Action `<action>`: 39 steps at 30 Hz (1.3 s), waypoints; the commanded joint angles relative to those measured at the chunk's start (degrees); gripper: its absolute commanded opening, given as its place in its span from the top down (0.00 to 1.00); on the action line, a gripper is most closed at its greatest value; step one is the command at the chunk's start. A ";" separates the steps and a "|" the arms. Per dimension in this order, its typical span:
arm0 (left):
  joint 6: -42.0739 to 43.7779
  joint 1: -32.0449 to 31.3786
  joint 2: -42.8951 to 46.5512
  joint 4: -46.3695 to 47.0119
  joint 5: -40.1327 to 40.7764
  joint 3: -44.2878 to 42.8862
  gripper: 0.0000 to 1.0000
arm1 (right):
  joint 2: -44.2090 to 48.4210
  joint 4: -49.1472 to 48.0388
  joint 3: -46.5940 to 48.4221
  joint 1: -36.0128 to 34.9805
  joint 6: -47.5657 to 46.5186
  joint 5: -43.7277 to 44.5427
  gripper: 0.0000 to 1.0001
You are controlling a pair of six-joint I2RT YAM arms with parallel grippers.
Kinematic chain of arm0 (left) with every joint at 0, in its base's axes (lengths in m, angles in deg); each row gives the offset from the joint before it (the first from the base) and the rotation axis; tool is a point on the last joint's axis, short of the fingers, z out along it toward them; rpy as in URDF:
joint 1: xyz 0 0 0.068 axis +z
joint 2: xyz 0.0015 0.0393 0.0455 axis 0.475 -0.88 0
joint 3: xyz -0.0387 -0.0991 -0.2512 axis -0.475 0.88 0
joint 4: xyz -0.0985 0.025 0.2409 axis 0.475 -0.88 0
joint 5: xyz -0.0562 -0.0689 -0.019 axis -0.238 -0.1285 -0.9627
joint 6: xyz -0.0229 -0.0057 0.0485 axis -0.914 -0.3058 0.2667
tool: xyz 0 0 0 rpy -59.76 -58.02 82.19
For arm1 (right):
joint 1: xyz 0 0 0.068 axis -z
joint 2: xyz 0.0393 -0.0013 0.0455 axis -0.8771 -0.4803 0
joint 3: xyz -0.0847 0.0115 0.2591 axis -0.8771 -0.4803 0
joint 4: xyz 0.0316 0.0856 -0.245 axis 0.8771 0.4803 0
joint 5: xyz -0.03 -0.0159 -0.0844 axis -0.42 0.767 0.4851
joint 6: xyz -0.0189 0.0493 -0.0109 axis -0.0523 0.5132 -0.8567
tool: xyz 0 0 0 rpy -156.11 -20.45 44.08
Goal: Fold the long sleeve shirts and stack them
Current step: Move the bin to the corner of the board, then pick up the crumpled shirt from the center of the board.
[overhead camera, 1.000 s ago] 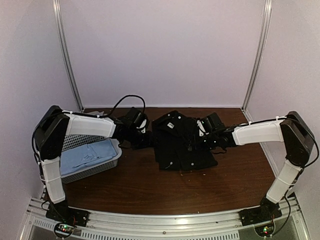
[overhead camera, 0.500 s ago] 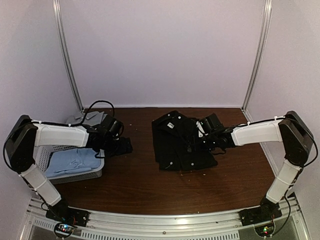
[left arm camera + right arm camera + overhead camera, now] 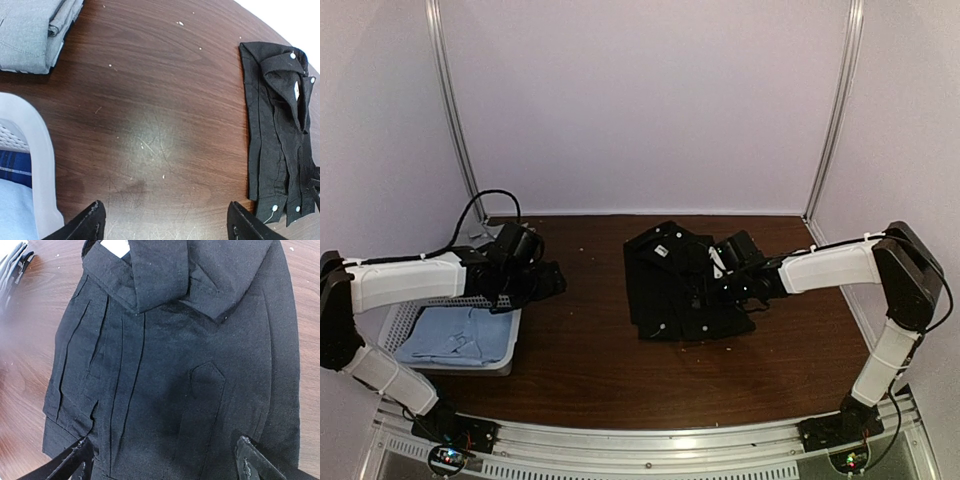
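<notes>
The black long sleeve shirt (image 3: 670,285) lies folded on the brown table, collar to the back. My right gripper (image 3: 708,287) is open just above it; the right wrist view shows the jaws (image 3: 162,462) spread wide over the shirt's front (image 3: 190,355). My left gripper (image 3: 552,281) is open and empty over bare table (image 3: 150,125), with the black shirt at that view's right (image 3: 277,125). A folded greyish shirt (image 3: 30,30) lies at the left wrist view's top left. A light blue shirt (image 3: 455,335) lies in the basket.
The white lattice basket (image 3: 450,367) stands at the near left, its rim (image 3: 37,165) close to my left fingers. Dark blue checked cloth (image 3: 12,167) shows inside it. White walls and metal posts close the back and sides.
My left arm has swung left, away from the black shirt and toward the basket. The basket now sits farther left and nearer. My right gripper has stayed over the black shirt.
</notes>
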 commanded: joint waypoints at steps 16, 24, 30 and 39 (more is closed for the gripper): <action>8.26 -12.50 -22.97 5.96 -14.23 -19.39 0.17 | -1.26 6.63 2.62 -5.80 -3.19 7.70 0.00; 9.07 -13.92 -28.32 7.10 -19.97 -20.70 0.27 | -3.41 8.92 4.16 -9.91 -2.93 9.81 0.00; 10.42 -14.33 -31.98 7.37 -22.39 -22.48 0.39 | -5.77 10.30 5.05 -10.78 -1.40 10.84 0.04; 13.58 -14.68 -36.41 6.61 -28.22 -25.99 0.56 | -6.87 10.45 5.14 -10.76 -0.74 10.69 0.27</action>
